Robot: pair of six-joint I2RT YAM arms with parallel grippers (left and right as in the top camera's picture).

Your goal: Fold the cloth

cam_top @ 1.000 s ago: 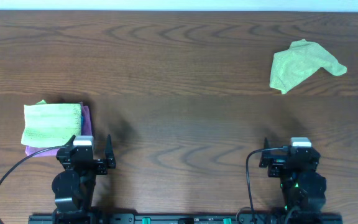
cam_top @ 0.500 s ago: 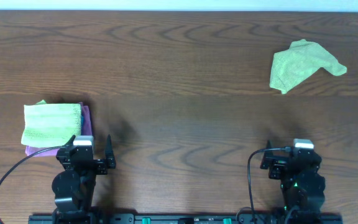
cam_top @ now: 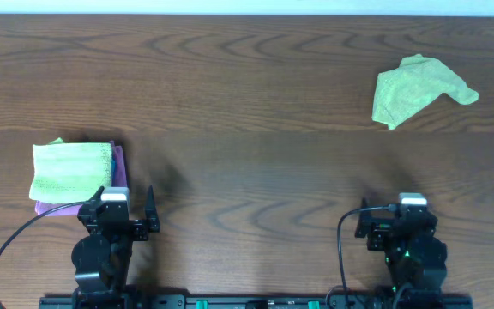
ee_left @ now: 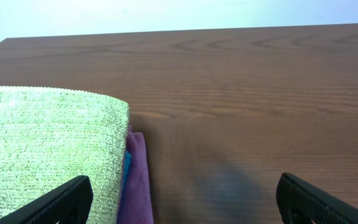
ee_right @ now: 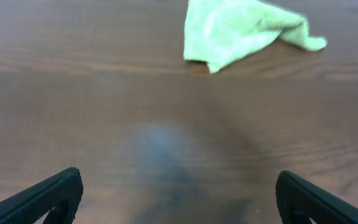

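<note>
A crumpled light green cloth [cam_top: 417, 88] lies unfolded at the far right of the table; it also shows at the top of the right wrist view [ee_right: 241, 30]. My right gripper [ee_right: 178, 198] is open and empty, low over bare wood well short of that cloth, its arm at the front right [cam_top: 406, 232]. My left gripper [ee_left: 180, 202] is open and empty at the front left [cam_top: 123, 219], beside a stack of folded cloths.
The stack at the left has a folded green cloth [cam_top: 69, 169] on top of a purple one [cam_top: 119, 168], with a blue edge between them in the left wrist view [ee_left: 127, 168]. The table's far edge [cam_top: 247, 15] meets a pale wall.
The right arm has shifted slightly, first a little right and toward the front, then back left. The cloths and the left arm have not moved.
</note>
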